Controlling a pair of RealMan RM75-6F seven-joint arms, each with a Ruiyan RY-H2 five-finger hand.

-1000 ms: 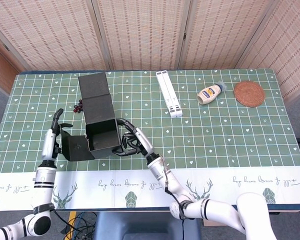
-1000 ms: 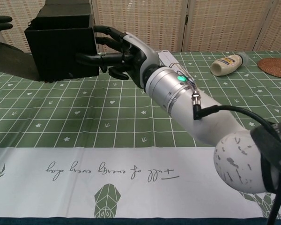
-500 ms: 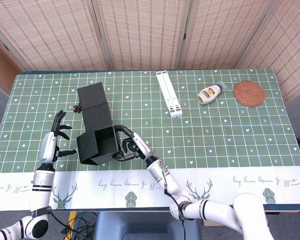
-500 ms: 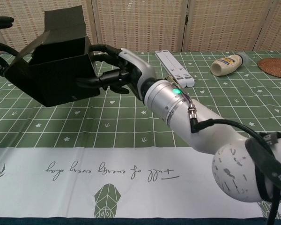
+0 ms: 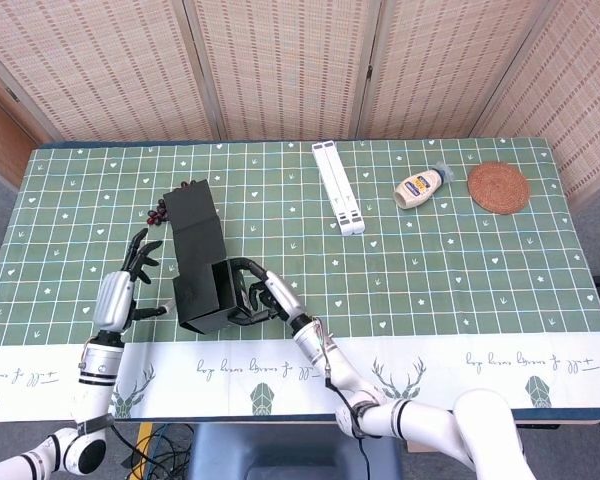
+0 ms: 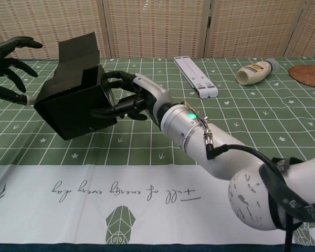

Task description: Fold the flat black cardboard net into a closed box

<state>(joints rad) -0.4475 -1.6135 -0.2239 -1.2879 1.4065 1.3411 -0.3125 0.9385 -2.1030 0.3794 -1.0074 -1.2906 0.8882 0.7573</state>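
Note:
The black cardboard box (image 5: 202,290) is partly folded and tilted onto its left side near the table's front edge. Its long lid flap (image 5: 194,220) reaches away toward the back. In the chest view the box (image 6: 73,107) hangs above the cloth with the flap (image 6: 79,47) standing above it. My right hand (image 5: 258,297) grips the box's right wall, fingers curled over the rim and thumb below (image 6: 128,100). My left hand (image 5: 130,288) hovers just left of the box, fingers spread and holding nothing (image 6: 8,63).
A white folded stand (image 5: 338,186) lies at the back middle. A mayonnaise bottle (image 5: 420,186) and a round woven coaster (image 5: 498,187) sit at the back right. A dark red bead string (image 5: 160,210) peeks out behind the flap. The white table-cloth border (image 5: 430,360) runs along the front.
The box came nearer the front edge and tipped to its left, still above the table. Its left side flap, flat before, folded up against it. My left hand let go and spread open.

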